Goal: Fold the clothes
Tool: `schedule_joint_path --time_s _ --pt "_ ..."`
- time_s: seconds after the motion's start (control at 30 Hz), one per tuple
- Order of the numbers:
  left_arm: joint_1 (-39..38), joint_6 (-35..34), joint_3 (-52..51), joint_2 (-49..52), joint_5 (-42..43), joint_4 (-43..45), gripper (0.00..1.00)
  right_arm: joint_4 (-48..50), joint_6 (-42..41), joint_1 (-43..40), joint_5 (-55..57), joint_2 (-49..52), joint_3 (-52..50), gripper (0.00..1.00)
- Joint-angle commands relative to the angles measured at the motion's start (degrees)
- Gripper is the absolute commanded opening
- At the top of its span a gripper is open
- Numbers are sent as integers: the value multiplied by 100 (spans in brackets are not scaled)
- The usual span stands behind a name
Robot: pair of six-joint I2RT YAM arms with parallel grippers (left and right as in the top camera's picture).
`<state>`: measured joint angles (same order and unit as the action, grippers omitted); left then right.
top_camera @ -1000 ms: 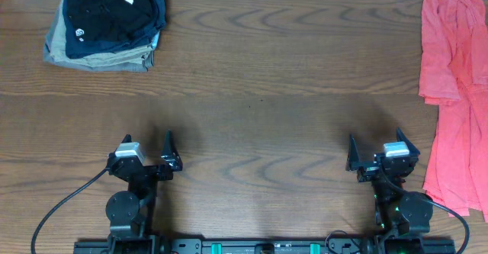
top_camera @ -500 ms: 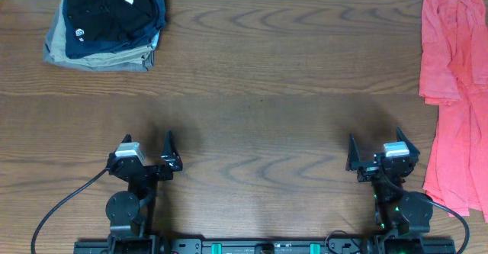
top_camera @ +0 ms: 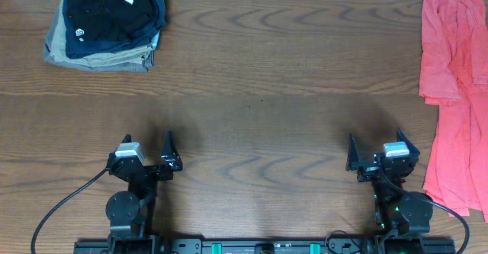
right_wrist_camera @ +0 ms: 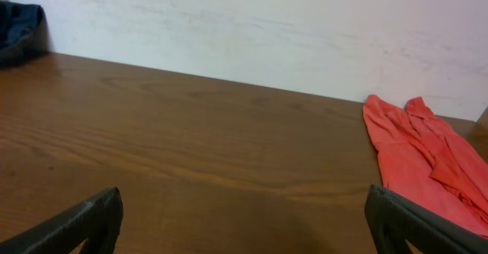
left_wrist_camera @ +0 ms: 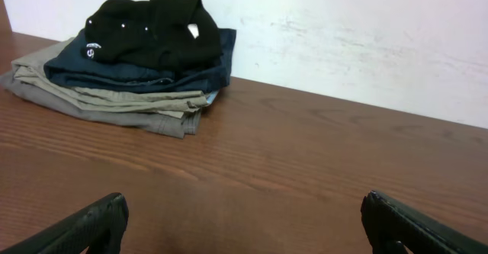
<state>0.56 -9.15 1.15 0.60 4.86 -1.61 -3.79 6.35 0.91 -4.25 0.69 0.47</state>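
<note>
From above, the red T-shirt (top_camera: 451, 94) lies crumpled along the right edge of the brown table (top_camera: 259, 71). It is spread in a long strip from the far corner down toward the near side, and it is not folded. The right pincer (top_camera: 374, 141) sits low on the near side of the table. Its two fingers are spread wide and there is nothing between them. The T-shirt is off to its right, near it but not touching it. The left pincer (top_camera: 147, 143) is on the other side of the table, well apart from the T-shirt. It is wide open too and holds nothing. In the far left corner sits a pile of dark folded clothes (top_camera: 114, 10) on top of a grey-brown folded piece (top_camera: 59, 49).

In the left wrist view, the left pincer (left_wrist_camera: 242, 208) shows only its two black fingertips (left_wrist_camera: 88, 227) at the bottom corners, far apart. Ahead and to the left is the pile of dark folded clothes (left_wrist_camera: 145, 40) by the white wall (left_wrist_camera: 358, 33). The red T-shirt is not seen here.

In the right wrist view, the right pincer (right_wrist_camera: 242, 200) is also wide, with bare wood between its tips. The red T-shirt (right_wrist_camera: 415, 151) lies ahead on the right, past the right fingertip (right_wrist_camera: 412, 220), and the two do not touch.
</note>
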Motion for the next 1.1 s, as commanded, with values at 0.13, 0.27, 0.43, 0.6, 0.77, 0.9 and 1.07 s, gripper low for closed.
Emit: schedule_joint_path --time_s 0.13,0.27,0.43,0.6,0.77,0.9,1.07 --pt "-26 33 -92 -33 44 -201 98 -15 39 -61 37 -26 -15 99" --pt "-26 33 -92 -33 44 -201 98 -15 39 -61 37 -26 -15 99" --pt "-26 33 -92 -33 44 -203 98 24 39 -61 33 -26 -15 99" --pt "-26 33 -92 -33 44 -203 98 428 -702 -46 -1888 -26 -15 99" --pt "-26 33 -92 -33 44 -203 98 988 -2249 -46 -5490 -26 -15 99" --pt "-26 31 -92 -33 44 -201 98 1161 -3080 -46 -5984 -26 -15 99" --pt "-26 33 -92 -33 44 -201 98 1744 -4177 -48 -5862 -26 -15 99"
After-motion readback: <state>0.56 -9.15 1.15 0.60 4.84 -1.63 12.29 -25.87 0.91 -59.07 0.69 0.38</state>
